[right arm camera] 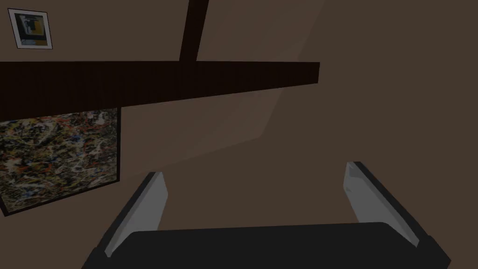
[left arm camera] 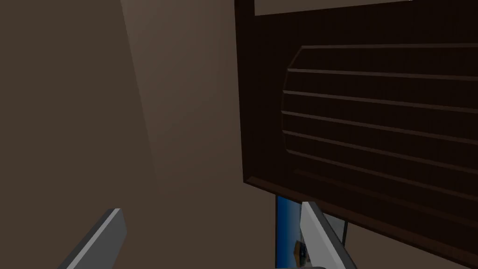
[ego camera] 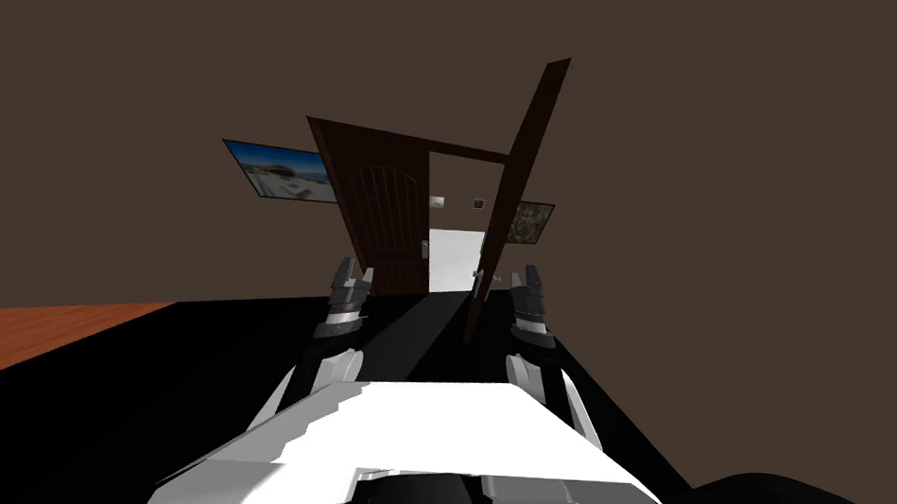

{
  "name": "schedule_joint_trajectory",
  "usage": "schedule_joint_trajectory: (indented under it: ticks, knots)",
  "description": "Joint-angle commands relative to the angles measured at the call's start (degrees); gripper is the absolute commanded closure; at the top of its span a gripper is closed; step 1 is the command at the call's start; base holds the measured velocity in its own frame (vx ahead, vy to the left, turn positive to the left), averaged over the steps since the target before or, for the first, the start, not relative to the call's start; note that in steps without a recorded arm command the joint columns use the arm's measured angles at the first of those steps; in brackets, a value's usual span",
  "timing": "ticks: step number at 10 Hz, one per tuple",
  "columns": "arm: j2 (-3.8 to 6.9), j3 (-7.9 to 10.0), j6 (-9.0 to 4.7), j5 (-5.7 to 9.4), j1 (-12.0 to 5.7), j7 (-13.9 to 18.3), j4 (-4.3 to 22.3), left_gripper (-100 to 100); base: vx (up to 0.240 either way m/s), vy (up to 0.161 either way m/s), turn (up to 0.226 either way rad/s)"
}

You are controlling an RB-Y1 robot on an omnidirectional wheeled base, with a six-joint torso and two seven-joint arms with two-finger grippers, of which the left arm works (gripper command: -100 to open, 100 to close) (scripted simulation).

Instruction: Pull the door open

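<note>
Dull brown walls (ego camera: pixel 724 181) all round. Straight ahead, a dark wooden door (ego camera: pixel 382 213) shut on the left, a second leaf (ego camera: pixel 520 191) standing edge-on, its handle (ego camera: pixel 478 282) just beside the right pincer (ego camera: pixel 528 276). Judged nearly done; perhaps only widening left. Spread and pinching nothing, both left pincer (ego camera: pixel 353 274) and right, flanking the gap.

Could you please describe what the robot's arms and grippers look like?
The left forearm and right forearm are white, with banded dark-and-grey wrists. The left gripper and right gripper each have two thin, light grey, blade-like fingers on a dark boxy body.
</note>
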Motion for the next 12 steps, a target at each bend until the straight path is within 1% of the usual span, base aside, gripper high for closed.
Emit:
schedule_joint_trajectory:
  ticks: [1,2,3,5,8,12]
  knots:
    - [0.5,1.9,0.28,-0.12,-1.21,-0.22,1.96,-100,0.04,0.01,-0.203]
    - [0.76,3.0,0.44,-0.19,-1.91,-0.35,3.1,-100,0.129,0.0,-0.206]
    - [1.06,4.57,0.67,-0.29,-2.92,-0.53,4.72,-100,0.143,0.014,-0.166]
    - [1.37,6.2,0.91,-0.4,-3.96,-0.72,6.4,-100,0.136,0.044,-0.122]
    - [1.8,9.18,1.35,-0.59,-5.86,-1.07,9.48,-100,0.083,0.021,-0.147]
    - [2.29,13.73,2.02,-0.88,-8.76,-1.6,14.18,-100,0.083,0.034,-0.149]
